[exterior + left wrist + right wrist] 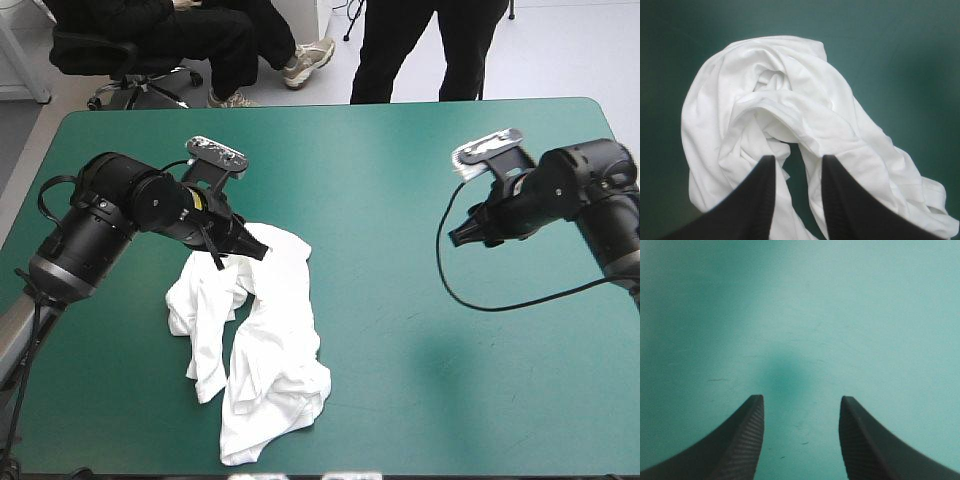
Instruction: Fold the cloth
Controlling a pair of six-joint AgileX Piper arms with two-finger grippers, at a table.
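The white T-shirt (pixel 268 350) lies as a crumpled heap on the left half of the worktop (pixel 400 150), running from about the middle of that half down toward the near edge. The high view shows most of its outline: a bunched upper part, a loop of fabric toward the left edge, and a longer wrinkled lobe nearest the robot.

The left end effector (pixel 252 246) sits at the far end of the heap, pointing toward the worktop's middle. From above, its black fingers are hard to tell apart. The left wrist view settles that: the left end effector (pixel 797 161) has its fingers (pixel 755 200) a moderate gap apart, with folds of the T-shirt (pixel 790 100) ahead of them and white cloth showing in the gap. The same view shows a twisted, hem-like fold curling just ahead of the tips. Whether the tips touch the fabric I cannot tell from either view.

The right end effector (pixel 460 236) is over the right half of the worktop, well apart from the T-shirt. Only its own wrist view shows its state. There the right end effector (pixel 801 401) has its fingers (pixel 740 445) a moderate gap apart, with bare teal-green cover (pixel 800 315) between and ahead of them and a soft shadow on it.
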